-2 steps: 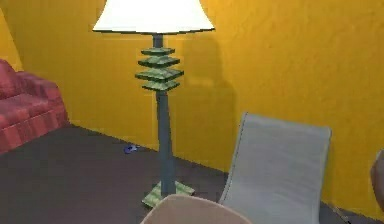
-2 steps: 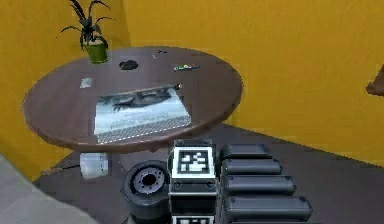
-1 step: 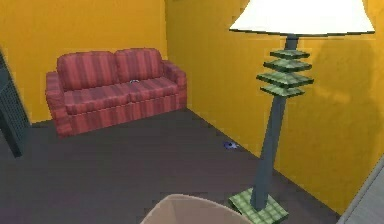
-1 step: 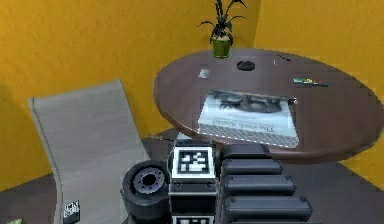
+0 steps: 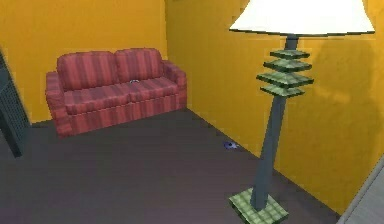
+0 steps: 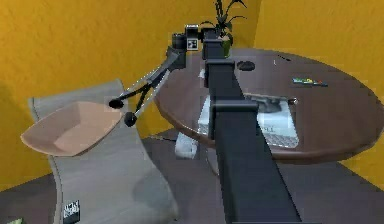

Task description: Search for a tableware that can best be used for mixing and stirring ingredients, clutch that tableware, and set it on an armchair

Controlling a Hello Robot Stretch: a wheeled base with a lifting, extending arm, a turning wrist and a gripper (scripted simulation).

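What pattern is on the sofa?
The sofa has red stripes; forward view shows it best.

Home living room, as I read it: red striped sofa (image 5: 115,88) against orange walls (image 5: 90,25), tall floor lamp (image 5: 284,75), grey armchair (image 6: 120,170), and a round dark table (image 6: 340,120) carrying a potted plant (image 6: 228,15).

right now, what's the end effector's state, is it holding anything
end effector: cannot be told whether it holds anything; a tan bowl is at its fingertips, in front of the grey chair.
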